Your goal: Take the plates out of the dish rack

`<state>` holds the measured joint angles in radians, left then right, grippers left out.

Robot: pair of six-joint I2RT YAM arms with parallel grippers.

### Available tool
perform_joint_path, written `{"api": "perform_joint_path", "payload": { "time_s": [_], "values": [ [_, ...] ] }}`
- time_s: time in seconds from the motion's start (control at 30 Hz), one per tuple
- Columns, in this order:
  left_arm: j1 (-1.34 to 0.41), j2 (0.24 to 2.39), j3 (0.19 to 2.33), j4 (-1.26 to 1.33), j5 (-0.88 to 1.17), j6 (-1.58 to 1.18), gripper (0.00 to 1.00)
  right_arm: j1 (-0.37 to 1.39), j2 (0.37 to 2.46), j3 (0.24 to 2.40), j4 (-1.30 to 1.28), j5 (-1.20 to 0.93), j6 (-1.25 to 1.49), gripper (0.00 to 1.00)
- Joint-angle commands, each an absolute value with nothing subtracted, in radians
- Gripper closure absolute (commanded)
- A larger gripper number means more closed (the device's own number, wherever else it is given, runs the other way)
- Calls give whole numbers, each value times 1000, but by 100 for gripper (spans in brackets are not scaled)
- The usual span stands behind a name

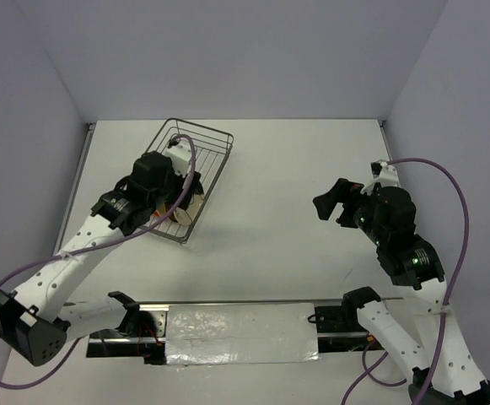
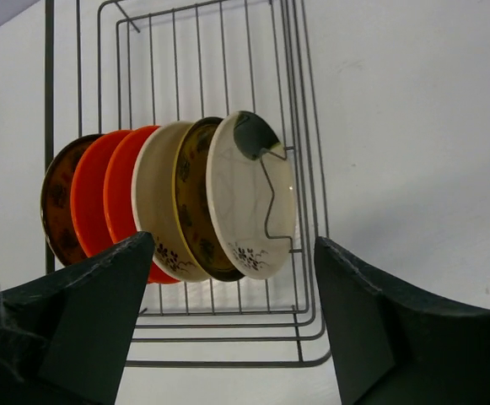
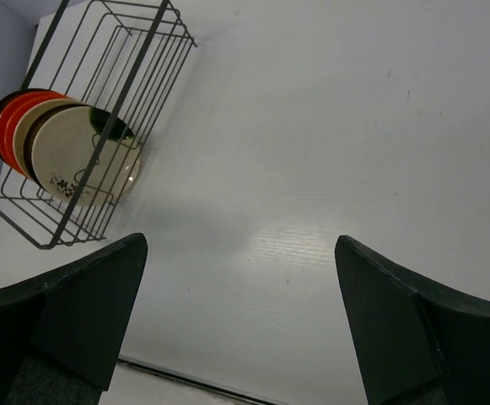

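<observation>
The dish rack (image 1: 213, 143), a grey wire basket, lies at the back left of the white table. Several plates (image 1: 186, 211) stand on edge in a row at its near end. In the left wrist view the row runs from a dark patterned plate (image 2: 57, 202), through orange-red ones (image 2: 93, 198), to a cream plate with a dark blotch (image 2: 246, 190) behind a wavy divider wire of the rack (image 2: 228, 321). My left gripper (image 2: 234, 240) is open and empty above the plates, touching none. My right gripper (image 1: 336, 205) is open and empty over bare table at the right (image 3: 240, 243). The right wrist view shows the rack (image 3: 118, 101) far off.
The white table (image 1: 278, 194) stretches between the rack and my right arm. Grey walls close in the back and both sides. A shiny taped strip (image 1: 240, 333) runs along the near edge between the arm bases. Purple cables loop from both wrists.
</observation>
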<state>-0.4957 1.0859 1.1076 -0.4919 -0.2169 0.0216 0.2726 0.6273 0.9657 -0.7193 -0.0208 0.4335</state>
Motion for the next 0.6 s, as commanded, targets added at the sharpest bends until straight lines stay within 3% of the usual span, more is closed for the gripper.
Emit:
{"api": "perform_joint_path", "payload": {
  "time_s": [0.0,0.27,0.3,0.43,0.57],
  "values": [
    [-508,1130,1109,-379,-385,-27,12,279,646,948,-601,-34,454,0],
    [-508,1262,1075,-267,-459,-48,33,278,689,905,-563,-38,425,0],
    [-506,1276,1071,-259,-460,-52,41,279,689,904,-561,-37,422,0],
    [-506,1331,1043,-212,-462,-49,42,279,692,903,-561,-31,405,0],
    [-503,1396,1045,-199,-491,-43,49,279,690,897,-555,-37,399,0]
  ]
}}
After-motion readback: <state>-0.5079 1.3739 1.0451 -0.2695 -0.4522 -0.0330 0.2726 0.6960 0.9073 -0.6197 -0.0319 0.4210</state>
